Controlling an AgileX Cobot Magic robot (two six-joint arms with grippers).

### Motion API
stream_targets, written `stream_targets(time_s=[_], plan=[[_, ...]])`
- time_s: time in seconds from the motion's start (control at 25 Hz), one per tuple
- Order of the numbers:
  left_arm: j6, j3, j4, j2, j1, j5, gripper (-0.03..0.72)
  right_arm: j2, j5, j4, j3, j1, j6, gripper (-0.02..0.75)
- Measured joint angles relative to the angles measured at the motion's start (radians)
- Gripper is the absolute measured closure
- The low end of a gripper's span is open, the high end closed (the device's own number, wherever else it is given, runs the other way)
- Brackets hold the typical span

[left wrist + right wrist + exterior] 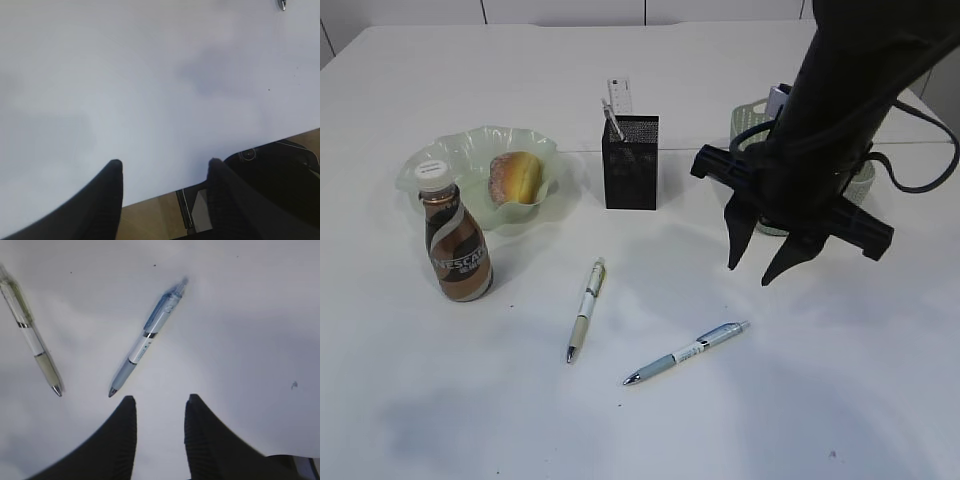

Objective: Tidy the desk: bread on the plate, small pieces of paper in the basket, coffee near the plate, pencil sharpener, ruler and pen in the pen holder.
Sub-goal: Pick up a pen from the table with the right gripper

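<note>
The bread (515, 178) lies in the wavy green plate (470, 150), and the coffee (455, 245) stands just in front of it. The black pen holder (630, 165) holds the ruler (618, 97) and one pen. Two more pens lie on the desk (400, 380): a green-white pen (586, 308) (32, 340) and a blue pen (688, 352) (147, 337). My right gripper (750, 273) (159, 401) hangs open and empty above the desk, just right of the blue pen. My left gripper (165, 165) is open and empty over the desk's front edge. Pencil sharpener and paper pieces are out of view.
The green basket (748, 122) stands behind my right arm and is mostly hidden by it. A seam crosses the desk behind the pen holder. A dark device (280, 170) sits below the desk edge, right of my left gripper.
</note>
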Motion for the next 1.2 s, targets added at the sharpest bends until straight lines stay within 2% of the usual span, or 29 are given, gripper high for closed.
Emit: stream_targets(time_s=[0.04, 0.24, 0.32, 0.36, 0.44, 1.2], plan=[[0.0, 0.0, 0.0, 0.0, 0.0, 0.0, 0.312, 0.002, -0.01, 0.0, 0.0, 0.0, 0.076, 0.465], [0.0, 0.0, 0.004, 0.0, 0.0, 0.0, 0.312, 0.055, -0.012, 0.024, 0.0, 0.0, 0.146, 0.465], [0.0, 0.0, 0.008, 0.0, 0.0, 0.0, 0.312, 0.055, -0.012, 0.024, 0.0, 0.0, 0.146, 0.465], [0.0, 0.0, 0.01, 0.0, 0.0, 0.0, 0.312, 0.109, -0.017, 0.074, 0.0, 0.0, 0.159, 0.464], [0.0, 0.0, 0.02, 0.0, 0.0, 0.0, 0.312, 0.136, -0.036, 0.091, 0.0, 0.0, 0.163, 0.464], [0.0, 0.0, 0.078, 0.0, 0.0, 0.0, 0.312, 0.279, -0.248, 0.138, 0.0, 0.0, 0.179, 0.461]])
